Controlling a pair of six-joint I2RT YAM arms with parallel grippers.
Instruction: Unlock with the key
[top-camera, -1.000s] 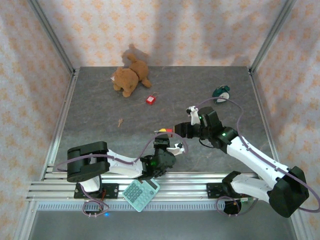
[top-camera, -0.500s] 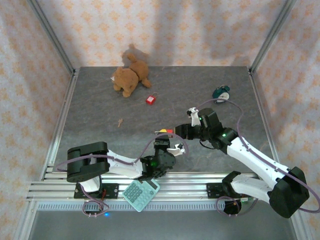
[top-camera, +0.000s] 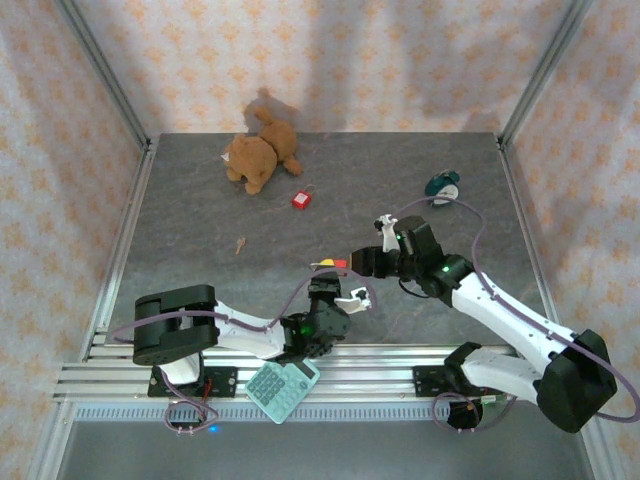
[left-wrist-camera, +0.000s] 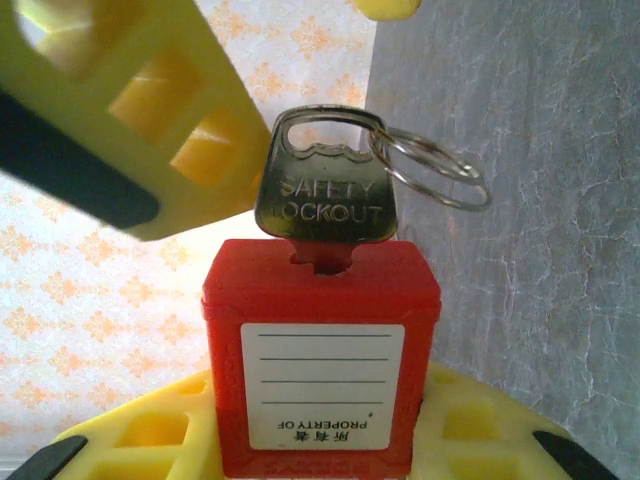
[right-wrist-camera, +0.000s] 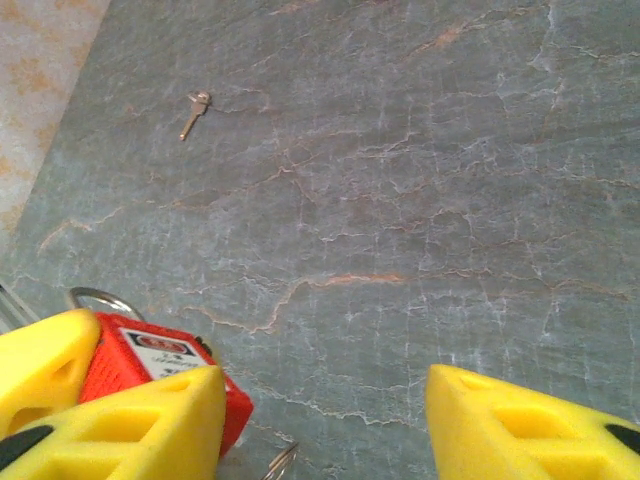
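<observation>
The left gripper stays clamped on the red padlock. The right gripper hangs just beside it, jaws apart. Nothing has shifted this past second, so the turn likely remains undone. The left wrist view shows the key seated in the lock; from overhead that is too small to tell.

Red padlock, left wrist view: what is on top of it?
A metal key stamped SAFETY LOCKOUT stands in the top of the red padlock, a ring through its head. Its blade is covered by the lock body.
</observation>
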